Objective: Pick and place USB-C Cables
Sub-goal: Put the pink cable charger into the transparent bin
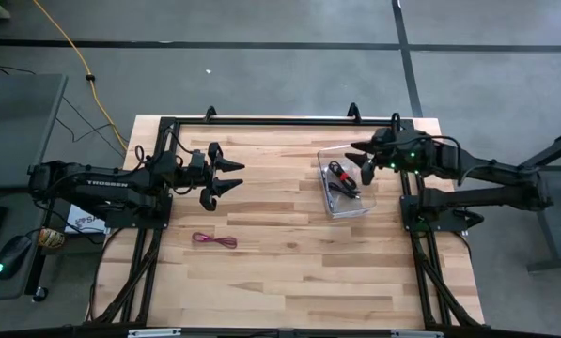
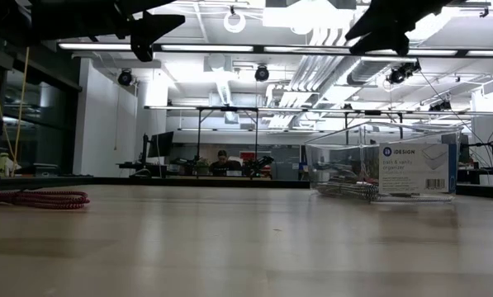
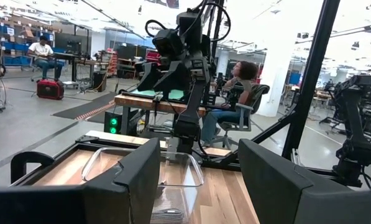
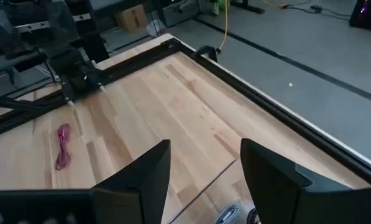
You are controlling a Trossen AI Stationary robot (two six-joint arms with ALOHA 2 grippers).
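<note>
A pale plank table [image 1: 289, 272] in a black frame stands in a large open workshop where people sit at desks far behind. At the left, the left claw [image 1: 231, 178] hangs above the wood with its fingers spread and nothing between them. The magenta cable [image 1: 213, 240], the only bundle outside the box, lies flat on the table below that claw and a little back toward its arm's base, well apart from it. To take it well, the left claw would probably do best to pull back over the bundle, drop straight down with the fingers wide across the narrow way of the loop, and close only once the tips reach the wood, since so thin a cord can slip out. At the right, the right claw [image 1: 363, 167] hovers over the box [image 1: 353, 208], open and empty, with dark cables [image 1: 341, 178] lying just under it. The high view shows how far each claw is from its cable; the low view shows that both arms are clear of the surface and the magenta cable [image 2: 36, 199] rests on it; the right wrist view sees that cable [image 4: 62, 145] far across the table.
</note>
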